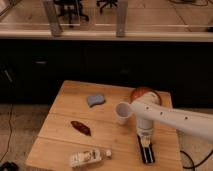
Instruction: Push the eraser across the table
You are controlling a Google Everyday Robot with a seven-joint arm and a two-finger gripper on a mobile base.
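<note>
The eraser (pixel 146 152), a long flat black block with a pale stripe, lies on the light wooden table (pixel 60 125) near its front right corner, pointing towards the front edge. My gripper (pixel 144 140) comes down from the white arm at the right and sits at the eraser's far end, shut, with its tip on or just above the block. The far end of the eraser is hidden under the gripper.
A white cup (pixel 122 113) stands just left of the arm, with a red-orange round object (pixel 142 94) behind it. A blue-grey sponge (pixel 95 99), a reddish-brown oblong thing (pixel 80 127) and a lying pale bottle (pixel 89 157) are spread over the left half.
</note>
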